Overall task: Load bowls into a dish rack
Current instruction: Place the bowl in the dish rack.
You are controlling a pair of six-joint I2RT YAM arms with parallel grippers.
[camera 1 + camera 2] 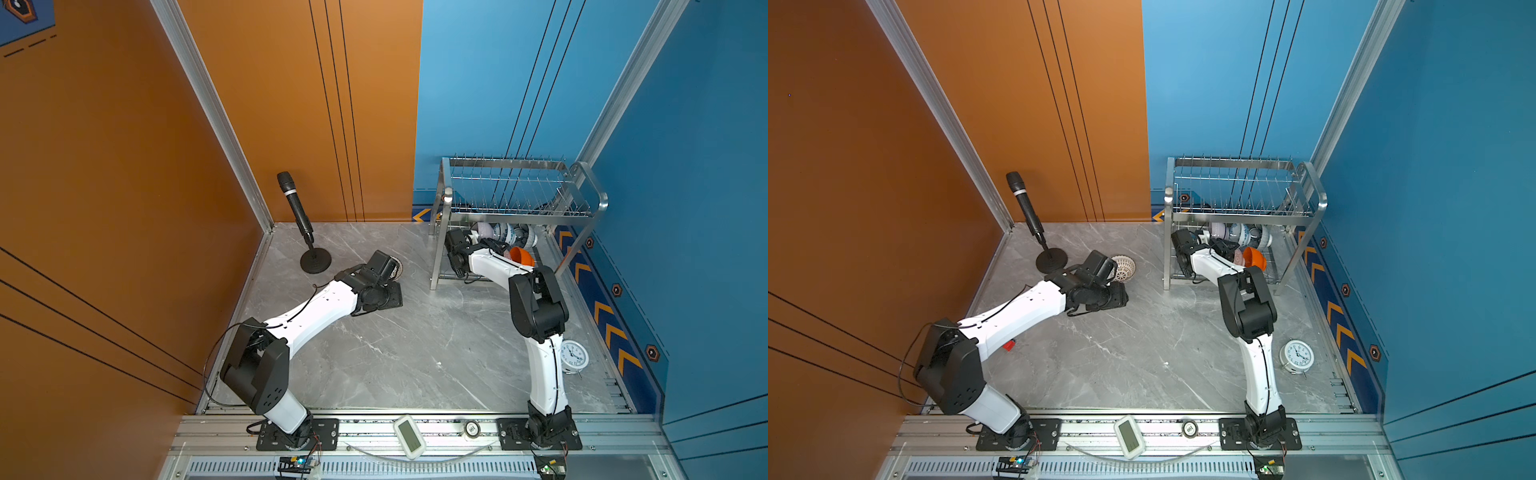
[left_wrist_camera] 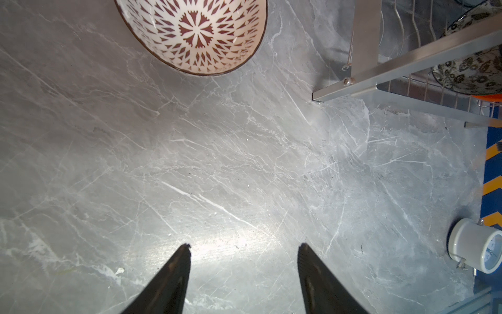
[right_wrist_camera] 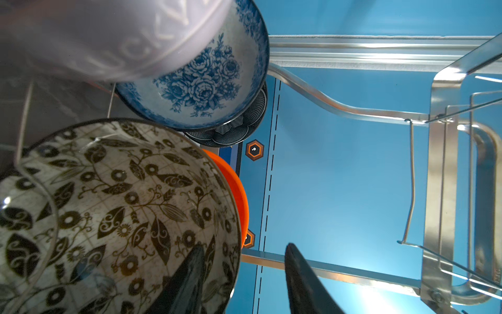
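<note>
The white lattice-patterned bowl stands on the grey table, just beyond my open, empty left gripper, and shows beside the left wrist in both top views. My right gripper reaches into the lower tier of the steel dish rack. It is open, with one finger inside the black-and-white leaf-patterned bowl, the other outside its rim, and a gap to the rim. An orange bowl stands behind that bowl. The lilac, blue floral and dark blue petal bowls stand in a row alongside.
A microphone on a round stand stands at the back left, close to the left wrist. A white alarm clock lies by the right arm. A white timer sits on the front rail. The rack's upper tier holds nothing.
</note>
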